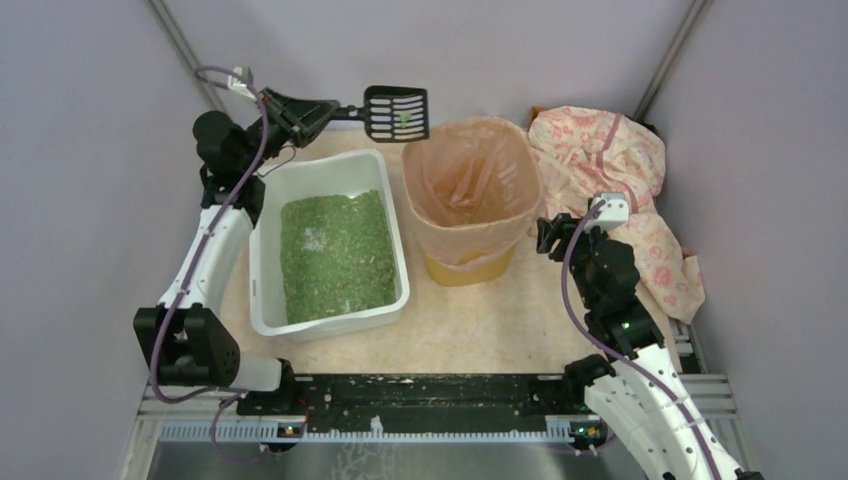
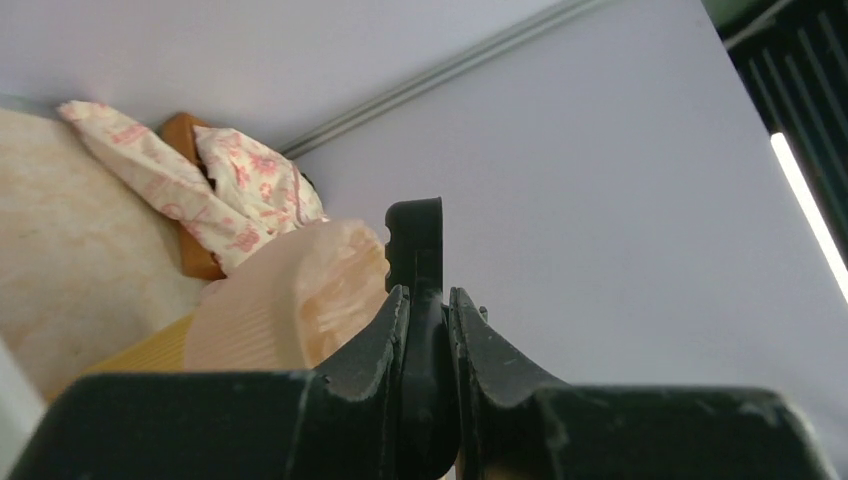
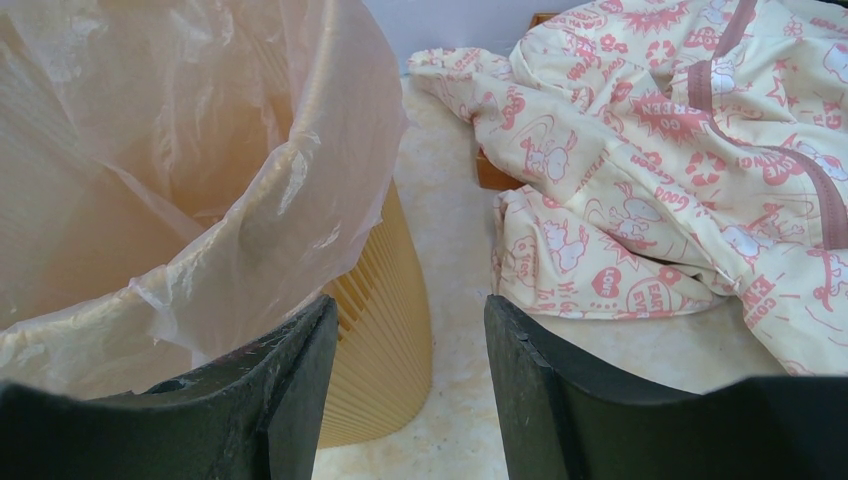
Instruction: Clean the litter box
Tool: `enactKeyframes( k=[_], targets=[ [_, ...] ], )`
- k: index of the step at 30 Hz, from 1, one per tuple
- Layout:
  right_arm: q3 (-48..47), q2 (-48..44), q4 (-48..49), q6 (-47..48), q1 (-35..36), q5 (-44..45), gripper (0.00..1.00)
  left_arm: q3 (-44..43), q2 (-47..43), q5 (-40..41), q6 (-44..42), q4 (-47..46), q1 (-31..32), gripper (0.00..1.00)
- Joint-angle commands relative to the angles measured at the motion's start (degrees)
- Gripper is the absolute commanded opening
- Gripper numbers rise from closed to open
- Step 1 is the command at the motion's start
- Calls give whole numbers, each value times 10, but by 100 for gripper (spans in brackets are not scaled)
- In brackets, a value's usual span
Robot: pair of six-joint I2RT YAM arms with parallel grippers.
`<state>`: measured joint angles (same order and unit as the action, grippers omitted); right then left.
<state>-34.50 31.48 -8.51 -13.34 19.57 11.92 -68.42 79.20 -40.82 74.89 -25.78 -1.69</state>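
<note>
Top external view: nearest the arm bases, the white rectangular plastic litter box [image 1: 262, 300] is seen on the beige marbled tabletop [image 1: 480, 330], left of centre. It is filled with green granular litter [image 1: 335, 255], with a pale patch near the middle. To its right, the yellow ribbed waste bin [image 1: 470, 268] is lined with a translucent pink plastic bag [image 1: 470, 180]. The two containers stand just beside each other.

The right gripper [image 1: 545, 233] is positioned just beside the bin's right wall. In the right wrist view, its jaws are seen spread apart with nothing between them [image 3: 410, 325].

Right of the bin, a cream fabric with pink cartoon print [image 1: 610, 165] is crumpled against the far right corner.

Farthest back, the left gripper [image 1: 335, 110] is clenched on the handle of the black slotted plastic scoop [image 1: 397, 112]. The scoop head is located beyond the box's far right corner, just by the bin's far left rim. A small green fragment is visible on it. In the left wrist view, the handle [image 2: 415, 240] is seen pinched between both fingers [image 2: 385, 335].
</note>
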Motion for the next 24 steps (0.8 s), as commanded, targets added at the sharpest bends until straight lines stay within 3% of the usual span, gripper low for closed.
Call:
enactKeyframes(
  k=[1, 6, 11, 15, 17, 20, 24],
  targets=[
    [-8, -10, 25, -5, -2, 4, 56, -76, 26, 55, -78, 54, 81, 0],
    [-9, -14, 22, -4, -2, 9, 56, -111, 55, 38, -186, 60, 140, 0],
    [-6, -14, 24, -3, -2, 11, 56, -134, 52, -4, -430, 119, 191, 0],
    [-3, -10, 28, -4, -2, 8, 56, -92, -2, -5, -600, 132, 218, 0],
    [-3, -7, 30, -5, -2, 8, 56, -35, -51, -20, -673, 80, 233, 0],
    [-3, -3, 31, -5, -2, 7, 56, 41, -127, -28, -716, -12, 247, 0],
    [-3, 2, 33, -6, -2, 3, 56, 52, -152, -66, -737, -7, 247, 0]
  ],
)
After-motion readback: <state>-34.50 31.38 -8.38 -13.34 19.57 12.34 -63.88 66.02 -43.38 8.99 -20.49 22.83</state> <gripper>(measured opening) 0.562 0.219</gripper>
